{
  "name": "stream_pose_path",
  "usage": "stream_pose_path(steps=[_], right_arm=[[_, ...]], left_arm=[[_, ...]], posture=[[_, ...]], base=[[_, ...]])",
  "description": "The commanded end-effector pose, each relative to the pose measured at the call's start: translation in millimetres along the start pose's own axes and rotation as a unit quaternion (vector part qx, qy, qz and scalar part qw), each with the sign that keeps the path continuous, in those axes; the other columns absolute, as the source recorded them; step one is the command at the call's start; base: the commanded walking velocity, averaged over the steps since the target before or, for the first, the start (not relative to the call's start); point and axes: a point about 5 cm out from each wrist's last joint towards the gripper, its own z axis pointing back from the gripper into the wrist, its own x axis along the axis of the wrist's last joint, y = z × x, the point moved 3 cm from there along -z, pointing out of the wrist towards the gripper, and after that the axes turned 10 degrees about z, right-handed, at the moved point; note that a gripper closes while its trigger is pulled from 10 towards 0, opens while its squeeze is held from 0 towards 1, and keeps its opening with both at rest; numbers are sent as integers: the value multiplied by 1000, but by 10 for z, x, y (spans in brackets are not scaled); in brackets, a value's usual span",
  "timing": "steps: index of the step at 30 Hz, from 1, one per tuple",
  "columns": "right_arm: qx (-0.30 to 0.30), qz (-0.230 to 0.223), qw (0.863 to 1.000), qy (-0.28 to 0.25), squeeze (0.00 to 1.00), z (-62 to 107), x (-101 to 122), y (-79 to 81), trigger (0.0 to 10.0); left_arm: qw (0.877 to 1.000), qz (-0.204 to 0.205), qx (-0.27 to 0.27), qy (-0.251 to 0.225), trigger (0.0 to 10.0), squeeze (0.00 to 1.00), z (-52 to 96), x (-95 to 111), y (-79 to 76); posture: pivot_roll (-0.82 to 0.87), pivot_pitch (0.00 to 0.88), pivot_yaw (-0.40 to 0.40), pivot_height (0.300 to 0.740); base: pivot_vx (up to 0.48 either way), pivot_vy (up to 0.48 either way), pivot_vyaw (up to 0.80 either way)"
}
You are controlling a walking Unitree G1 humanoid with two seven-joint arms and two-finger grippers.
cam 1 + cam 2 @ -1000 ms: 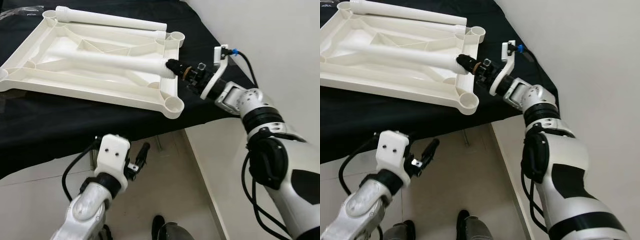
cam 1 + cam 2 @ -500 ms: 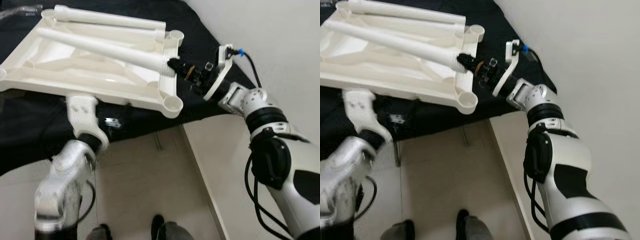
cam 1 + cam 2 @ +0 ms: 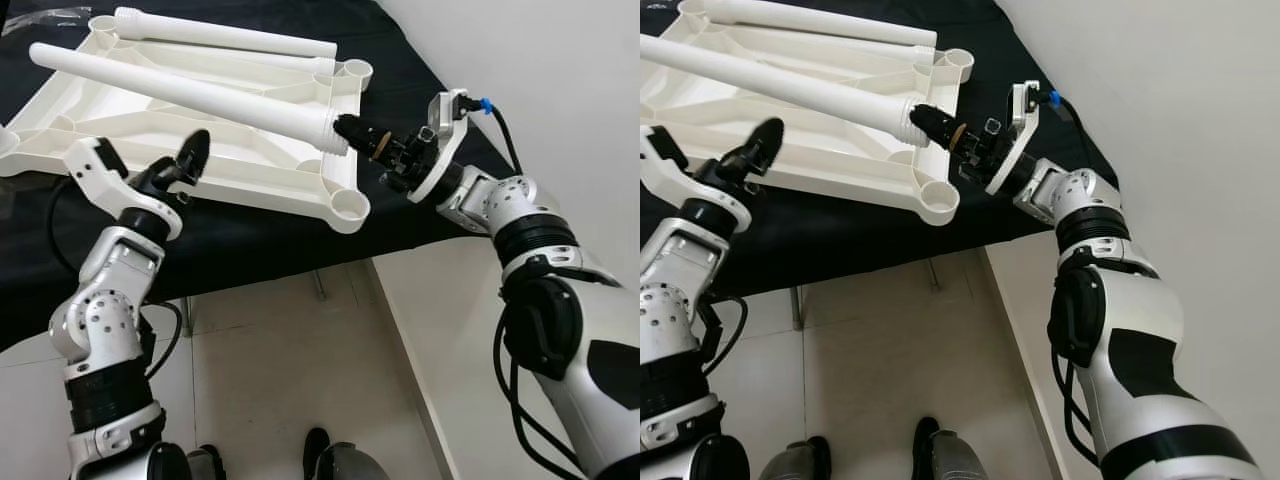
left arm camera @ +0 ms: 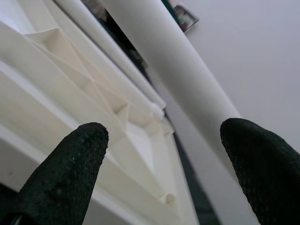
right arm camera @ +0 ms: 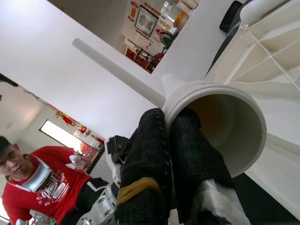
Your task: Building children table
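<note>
Lying upside down: white plastic tabletop (image 3: 230, 150), ribbed underside up, round leg sockets at its corners, on a black cloth (image 3: 250, 240).
Raised leg: a white leg tube (image 3: 180, 90) slants above the tabletop, threaded end at the near side.
Right gripper (image 3: 350, 130): fingers clenched on the leg tube's rim, one finger inside the open end, one outside.
Spare leg: second leg (image 3: 220, 35) lies along the tabletop's far edge.
Left gripper (image 3: 185, 160): fingers spread, released, just above the tabletop's near rail.
Room: pale tiled floor (image 3: 300, 380), white wall (image 3: 560, 80).
Right wrist view: a person in a red shirt (image 5: 33, 187), framed picture (image 5: 146, 19) beyond.
</note>
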Motion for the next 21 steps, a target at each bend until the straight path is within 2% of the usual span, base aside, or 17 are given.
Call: stream_pose_path(steps=[1, 11, 14, 21], right_arm=[[13, -2, 1000, -1, 0, 23, 4, 20, 0], [31, -13, 999, 9, 0, 30, -44, 45, 0], [41, -19, 999, 11, 0, 21, -68, 62, 0], [47, -24, 998, 17, 0, 18, -91, 73, 0]], left_arm=[[999, 29, -21, -2, 10000, 0, -9, 3, -9], [994, 90, -61, -14, 10000, 0, -130, 45, -37], [992, 107, -60, -29, 10000, 0, -182, 108, 8], [991, 109, -62, -39, 10000, 0, -214, 158, 18]], posture=[[79, 254, -132, 740], [78, 242, -134, 740], [74, 235, -133, 740], [74, 233, -135, 740]], base=[[0, 0, 0], [0, 0, 0], [0, 0, 0], [0, 0, 0]])
